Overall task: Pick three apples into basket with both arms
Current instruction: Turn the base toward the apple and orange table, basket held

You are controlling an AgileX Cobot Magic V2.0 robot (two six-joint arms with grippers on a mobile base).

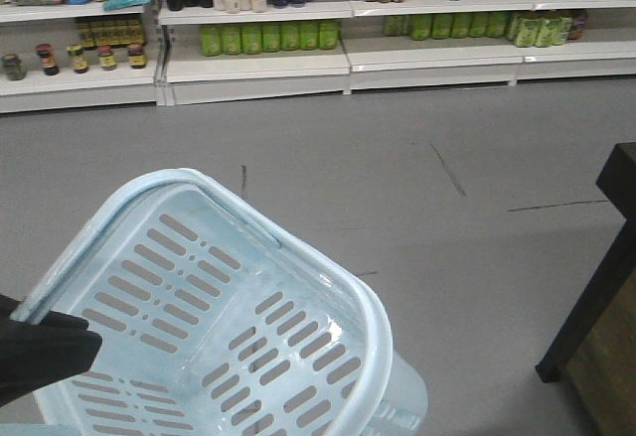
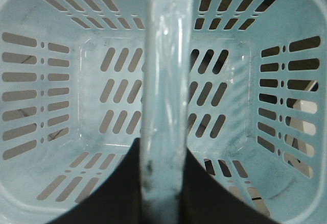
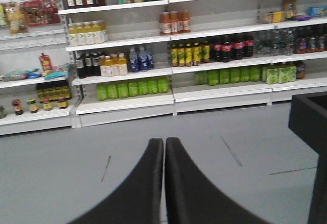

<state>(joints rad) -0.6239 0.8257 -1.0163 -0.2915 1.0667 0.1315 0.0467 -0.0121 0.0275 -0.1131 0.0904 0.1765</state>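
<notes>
The pale blue basket (image 1: 214, 317) hangs tilted at the lower left of the front view, with nothing inside it. My left gripper (image 2: 163, 155) is shut on the basket's handle (image 2: 166, 81), which runs up the middle of the left wrist view over the slotted bottom (image 2: 122, 89). A black part of the left arm (image 1: 40, 352) shows at the basket's near left rim. In the right wrist view my right gripper (image 3: 164, 141) is shut with nothing between its fingers, held above the grey floor and pointing toward the shelves. The apples are out of view.
White store shelves (image 1: 258, 69) with bottles and jars line the far wall. A dark table corner (image 1: 611, 257) stands at the right, also seen as a black table edge (image 3: 309, 122) in the right wrist view. Grey floor (image 1: 397, 188) lies between.
</notes>
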